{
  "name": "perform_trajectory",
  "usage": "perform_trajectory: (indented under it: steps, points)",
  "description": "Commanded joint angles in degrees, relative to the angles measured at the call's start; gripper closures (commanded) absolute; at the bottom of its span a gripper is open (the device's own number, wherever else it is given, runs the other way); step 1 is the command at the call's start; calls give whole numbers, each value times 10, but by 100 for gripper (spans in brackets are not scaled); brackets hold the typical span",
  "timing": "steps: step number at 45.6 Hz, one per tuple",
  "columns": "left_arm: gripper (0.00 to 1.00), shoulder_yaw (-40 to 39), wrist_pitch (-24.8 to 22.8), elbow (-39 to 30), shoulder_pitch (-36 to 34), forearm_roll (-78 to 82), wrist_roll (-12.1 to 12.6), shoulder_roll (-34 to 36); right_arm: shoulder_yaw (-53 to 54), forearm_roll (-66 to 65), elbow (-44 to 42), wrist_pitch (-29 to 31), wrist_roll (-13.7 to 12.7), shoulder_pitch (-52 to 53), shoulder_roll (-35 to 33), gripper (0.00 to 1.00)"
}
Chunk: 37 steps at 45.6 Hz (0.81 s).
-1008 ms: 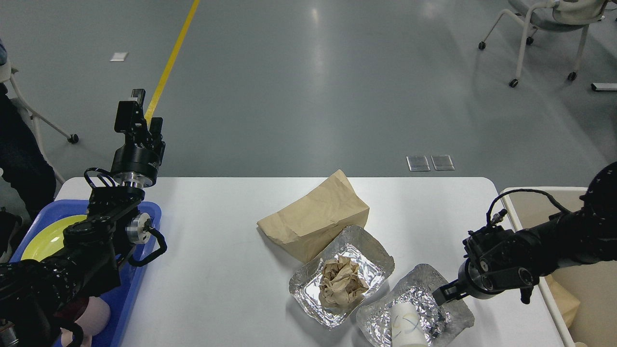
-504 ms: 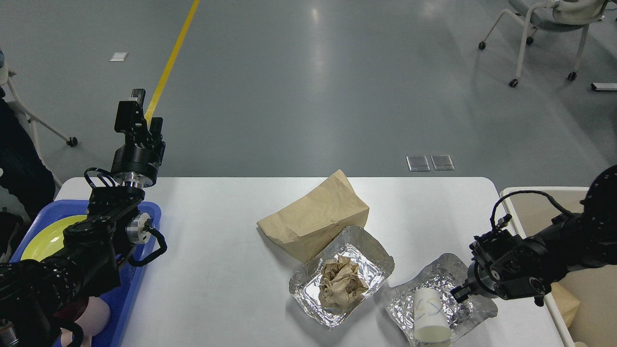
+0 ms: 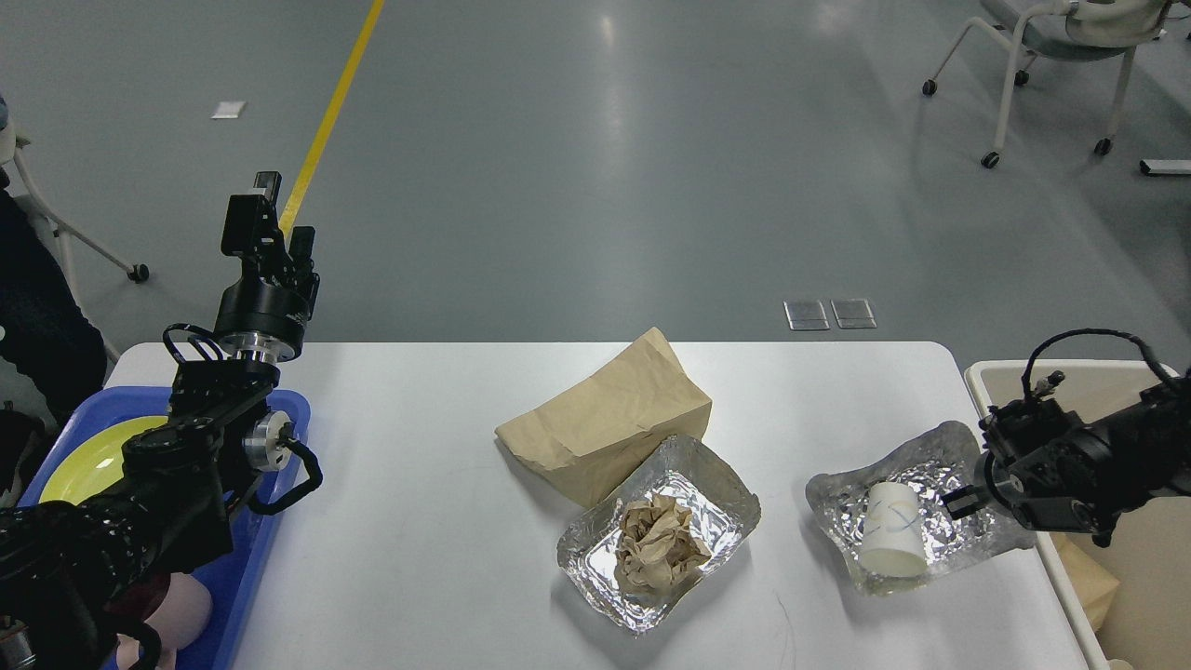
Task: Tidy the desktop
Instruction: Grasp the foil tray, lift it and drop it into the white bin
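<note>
The white desktop point(image 3: 419, 447) fills the lower view. My right gripper point(image 3: 960, 502) is shut on the right rim of a crumpled foil tray point(image 3: 930, 465) near the desktop's right edge. A white paper cup point(image 3: 891, 540) lies tipped in that tray. A second foil tray point(image 3: 716, 475) holding a crumpled paper ball point(image 3: 661, 554) sits at the centre front. A brown paper bag point(image 3: 609, 423) lies behind it. My left gripper point(image 3: 270, 219) is raised above the desktop's far left corner, open and empty.
A blue tray point(image 3: 270, 549) with a yellow plate point(image 3: 88, 456) sits at the left edge under my left arm. A beige bin point(image 3: 1033, 381) stands just right of the desktop, beside my right arm. A wheeled chair point(image 3: 1051, 56) is far back right.
My right gripper has pulled the foil tray with the cup to the right and away from me, off from the other foil tray. The left arm has not moved.
</note>
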Motion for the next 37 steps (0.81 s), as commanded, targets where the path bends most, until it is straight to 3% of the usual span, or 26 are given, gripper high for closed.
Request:
perform_trajectory:
  steps: [1, 10, 19, 29, 37]
  points:
    - [3, 0, 0, 0, 0, 0, 0, 0, 5, 34, -53, 0, 0, -18, -11, 100]
    - [3, 0, 0, 0, 0, 0, 0, 0, 18, 116, -69, 0, 0, -4, -32, 100]
    - [3, 0, 0, 1, 0, 0, 0, 0, 135, 125, -62, 12, 1, 1, -83, 100]
    - [3, 0, 0, 1, 0, 0, 0, 0, 233, 156, -58, 151, 2, 18, -133, 100]
    - [3, 0, 0, 0, 0, 0, 0, 0, 270, 240, -59, 197, 2, 47, -164, 100]
